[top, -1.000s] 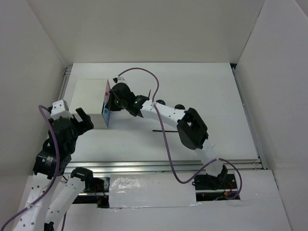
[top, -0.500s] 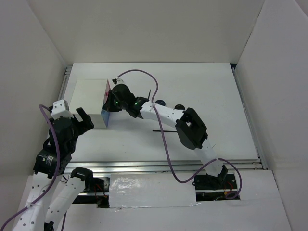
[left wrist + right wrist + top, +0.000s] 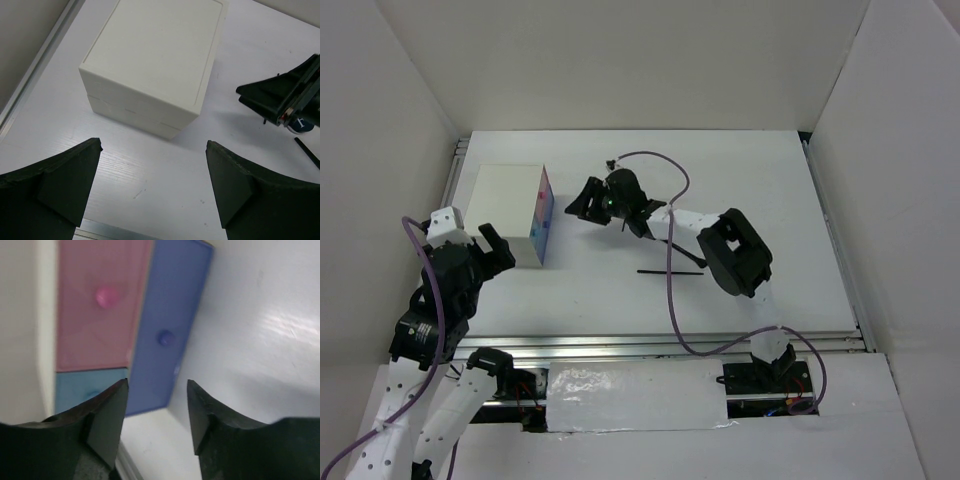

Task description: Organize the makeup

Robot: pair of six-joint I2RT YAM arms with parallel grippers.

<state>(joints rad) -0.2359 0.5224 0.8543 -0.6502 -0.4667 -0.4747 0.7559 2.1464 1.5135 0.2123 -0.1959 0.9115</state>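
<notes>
My right arm [image 3: 685, 220] stretches toward nine o'clock, right gripper [image 3: 583, 201] parted, empty, facing the box [image 3: 155, 50] and its drawers [image 3: 100, 305]; contents hidden. Left gripper [image 3: 154, 147] gapes wide, empty, at the box's six.

No legible text, label or number in any view, except a white letter on a round dark lid. White plastic drawer box [image 3: 505, 200]: no readable marking.

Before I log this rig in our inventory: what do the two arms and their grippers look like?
Both the left arm and the right arm have white link shells with bulky black joint housings, and each trails a purple cable. The left gripper and right gripper are matte black, each with two broad, wedge-shaped fingers.
</notes>
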